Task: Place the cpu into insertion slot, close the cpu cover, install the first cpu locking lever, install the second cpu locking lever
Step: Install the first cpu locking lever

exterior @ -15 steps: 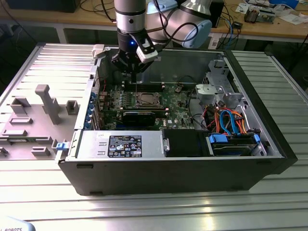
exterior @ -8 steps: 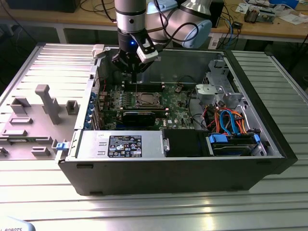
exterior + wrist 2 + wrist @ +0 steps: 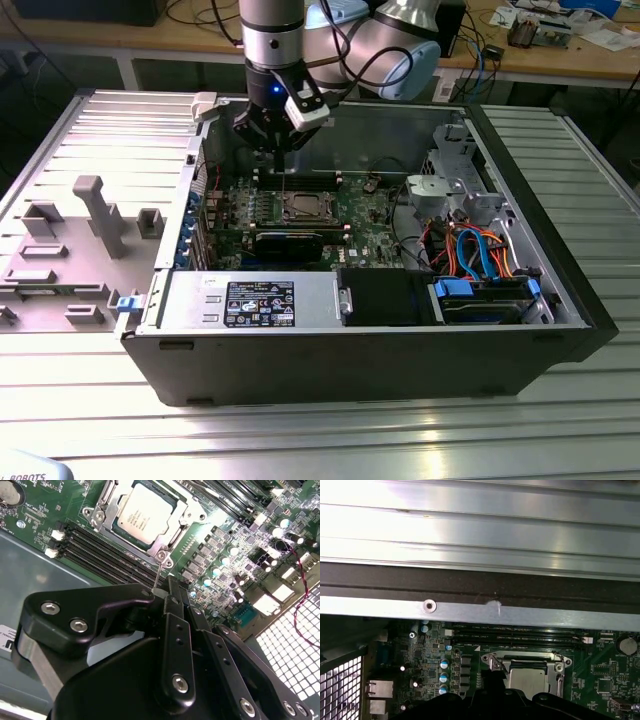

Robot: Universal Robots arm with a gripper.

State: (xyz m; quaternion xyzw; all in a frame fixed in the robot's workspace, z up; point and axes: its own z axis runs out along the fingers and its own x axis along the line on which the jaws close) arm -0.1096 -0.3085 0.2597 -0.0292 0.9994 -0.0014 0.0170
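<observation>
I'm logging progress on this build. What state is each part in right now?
cpu: seated in the slot, metal top facing up.
cover: closed down around the cpu.
lever: thin wire standing up from the socket corner, its top at the pincer's fingertips.
pincer: just above the socket corner, fingers together on the lever's top.
case: side panel off, lying open.

A ribbed metal table [image 3: 330, 440] spans the foreground, glaring under overhead light. Behind it runs a wooden workbench [image 3: 560, 62] (strewn with cables and small devices), dark underneath.
</observation>
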